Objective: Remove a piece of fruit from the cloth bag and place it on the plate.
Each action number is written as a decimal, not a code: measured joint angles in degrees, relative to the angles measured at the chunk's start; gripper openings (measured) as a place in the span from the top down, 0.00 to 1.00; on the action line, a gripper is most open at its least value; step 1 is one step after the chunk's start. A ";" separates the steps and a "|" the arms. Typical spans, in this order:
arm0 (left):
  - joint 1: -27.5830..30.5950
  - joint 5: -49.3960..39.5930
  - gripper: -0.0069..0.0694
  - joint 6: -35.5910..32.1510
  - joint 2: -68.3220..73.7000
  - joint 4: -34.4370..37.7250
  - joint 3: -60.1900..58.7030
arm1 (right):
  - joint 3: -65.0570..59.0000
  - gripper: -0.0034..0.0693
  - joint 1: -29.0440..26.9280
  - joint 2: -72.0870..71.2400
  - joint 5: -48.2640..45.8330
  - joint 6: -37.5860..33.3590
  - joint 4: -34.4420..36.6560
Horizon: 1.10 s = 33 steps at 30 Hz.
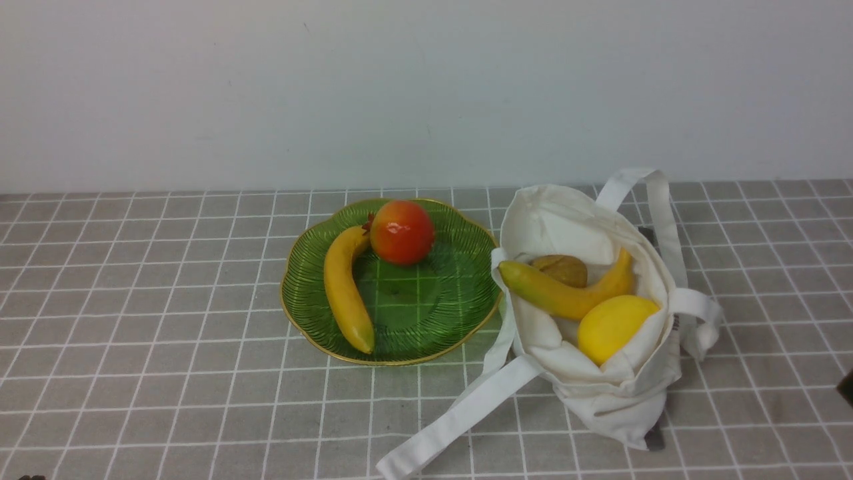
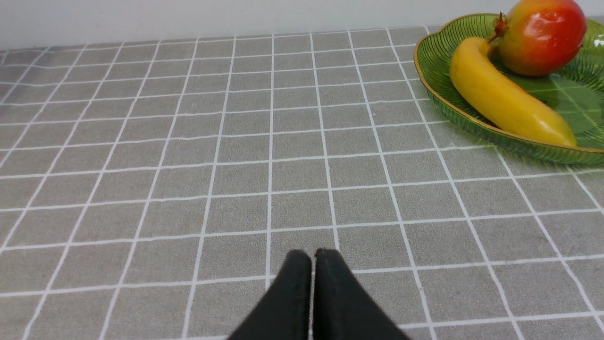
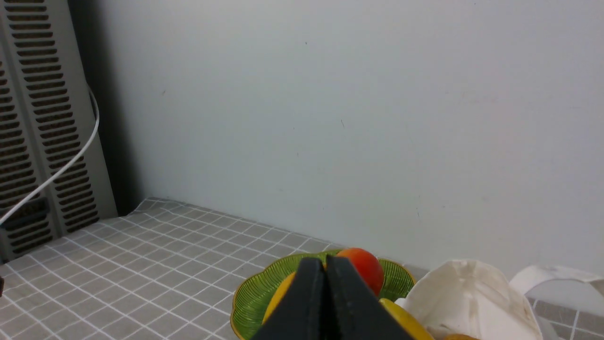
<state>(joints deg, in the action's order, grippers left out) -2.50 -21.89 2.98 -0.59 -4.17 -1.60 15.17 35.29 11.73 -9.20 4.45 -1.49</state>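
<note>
The red-orange pomegranate [image 1: 402, 233] rests on the green glass plate [image 1: 440, 313] next to a yellow banana [image 1: 344, 289]. To the plate's right the off-white cloth bag [image 1: 600, 387] lies open, holding a banana [image 1: 566, 297], a lemon [image 1: 614, 327] and a brown fruit [image 1: 563, 269]. A bit of my right arm shows at the right edge of the front view. In the left wrist view my left gripper [image 2: 313, 255] is shut and empty over bare cloth, with the plate [image 2: 434, 94] and pomegranate [image 2: 542, 38] off to one side. My right gripper [image 3: 325, 262] is shut and empty, raised in front of the plate [image 3: 255, 297], pomegranate [image 3: 368, 269] and bag [image 3: 467, 297].
A grey checked tablecloth [image 1: 166, 333] covers the table up to a pale wall. The bag's long white straps [image 1: 460, 407] trail toward the front edge. A vented grey panel [image 3: 42, 118] with a white cable stands at the table's far side in the right wrist view.
</note>
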 joint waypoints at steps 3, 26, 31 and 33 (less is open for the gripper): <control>0.00 0.00 0.92 0.00 0.00 0.00 0.00 | -0.63 0.97 0.00 -0.91 -0.81 -0.42 0.00; 0.00 0.00 0.92 0.00 0.00 0.00 0.00 | -16.87 0.97 -35.04 -12.16 -9.58 -2.93 2.54; 0.00 0.00 0.92 0.00 0.00 0.00 0.00 | -16.68 0.97 -33.87 -12.16 -11.51 -2.93 2.18; 0.00 0.00 0.92 0.00 0.00 0.00 0.00 | -16.63 0.97 -33.49 -12.16 -11.63 -2.93 2.18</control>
<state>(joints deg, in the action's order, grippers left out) -2.50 -21.89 2.98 -0.59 -4.17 -1.60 -1.46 1.79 -0.43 -20.83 1.52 0.69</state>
